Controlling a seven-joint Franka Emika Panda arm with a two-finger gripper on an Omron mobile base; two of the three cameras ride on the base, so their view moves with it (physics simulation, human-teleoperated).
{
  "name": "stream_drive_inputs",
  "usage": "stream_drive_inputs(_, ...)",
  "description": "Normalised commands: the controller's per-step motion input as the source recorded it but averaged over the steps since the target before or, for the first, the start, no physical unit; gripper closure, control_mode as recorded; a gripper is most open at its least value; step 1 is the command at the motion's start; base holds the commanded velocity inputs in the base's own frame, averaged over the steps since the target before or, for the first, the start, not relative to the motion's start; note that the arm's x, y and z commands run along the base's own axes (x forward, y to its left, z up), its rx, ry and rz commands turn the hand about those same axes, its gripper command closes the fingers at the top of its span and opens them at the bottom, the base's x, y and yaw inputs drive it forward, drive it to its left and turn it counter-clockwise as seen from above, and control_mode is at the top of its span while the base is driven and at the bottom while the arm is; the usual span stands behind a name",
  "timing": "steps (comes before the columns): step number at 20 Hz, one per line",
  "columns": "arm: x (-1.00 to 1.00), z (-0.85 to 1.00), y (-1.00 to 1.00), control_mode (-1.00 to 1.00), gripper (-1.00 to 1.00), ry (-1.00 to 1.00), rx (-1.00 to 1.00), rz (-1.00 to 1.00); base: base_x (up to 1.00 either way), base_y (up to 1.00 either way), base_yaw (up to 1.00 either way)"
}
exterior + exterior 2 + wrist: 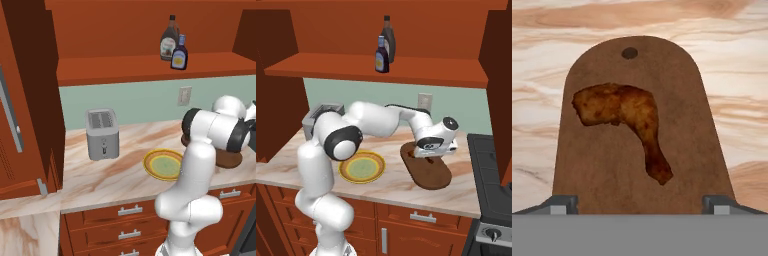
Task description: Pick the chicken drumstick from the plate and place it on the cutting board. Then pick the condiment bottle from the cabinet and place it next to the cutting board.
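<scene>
Below tool, drumstick laid flat on cutting board; fingers spread apart, nothing gripped. Blue bottle left on shelf.

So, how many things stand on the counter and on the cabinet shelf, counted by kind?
Bottles: 2, condiment bottle and brown bottle, both on the shelf
Toasters: 1, toaster
Plates: 1, plate, bare
Cutting boards: 1, cutting board
Chicken drumsticks: 1, chicken drumstick, on the board
Total: 6
</scene>
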Motion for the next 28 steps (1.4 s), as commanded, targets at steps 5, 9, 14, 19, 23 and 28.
stream_drive_inputs(5,-0.47,0.09,0.23,-1.0,-1.0,-0.1,0.0,0.0,0.0,0.0,0.0)
stream_drive_inputs(9,-0.49,0.14,0.32,-1.0,-1.0,-0.11,0.0,0.0,0.0,0.0,0.0)
stream_drive_inputs(14,-0.39,0.36,0.36,-1.0,-1.0,-0.09,0.0,0.0,0.0,0.0,0.0)
stream_drive_inputs(19,-0.32,0.46,0.44,-1.0,-1.0,-0.11,0.0,0.0,0.0,0.0,0.0)
stream_drive_inputs(23,-0.39,0.33,0.48,-1.0,-1.0,-0.13,0.0,0.0,0.0,0.0,0.0)
stream_drive_inputs(28,-0.5,0.18,0.49,-1.0,-1.0,-0.15,0.0,0.0,0.0,0.0,0.0)
